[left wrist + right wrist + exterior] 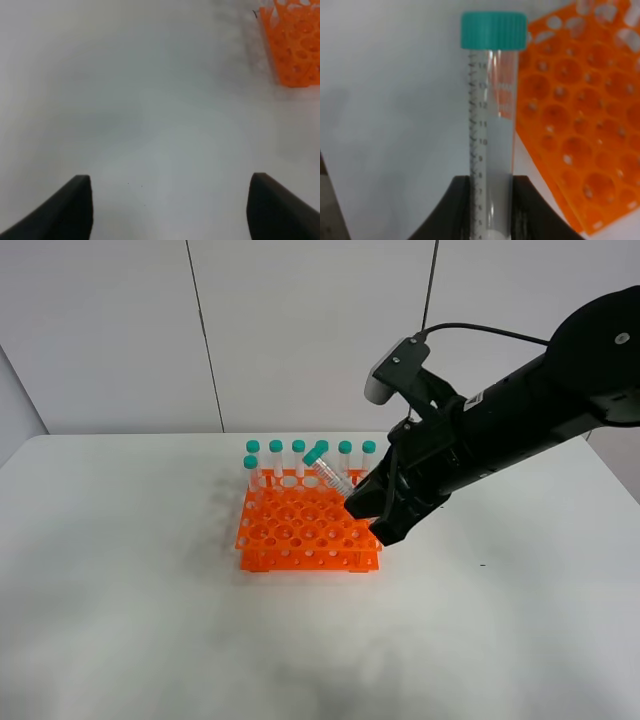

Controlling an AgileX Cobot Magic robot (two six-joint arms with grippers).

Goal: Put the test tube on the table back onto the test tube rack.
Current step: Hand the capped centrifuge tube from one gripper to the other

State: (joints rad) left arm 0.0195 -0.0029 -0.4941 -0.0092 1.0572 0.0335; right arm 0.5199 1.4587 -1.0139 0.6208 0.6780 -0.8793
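My right gripper point(360, 502) is shut on the test tube point(328, 472), a clear tube with a teal cap, held tilted above the orange test tube rack point(300, 530). In the right wrist view the test tube point(491, 125) stands between my black fingers point(457, 210), with the rack point(580, 125) beside and below it. Several teal-capped tubes point(276, 458) stand along the rack's back row. My left gripper point(170, 210) is open over the bare white table point(125, 100), a corner of the rack point(295, 45) far from it.
The white table point(130, 590) spreads all around the rack. A grey panelled wall point(300, 330) rises behind the table. The right arm point(520, 420) reaches in from the upper right.
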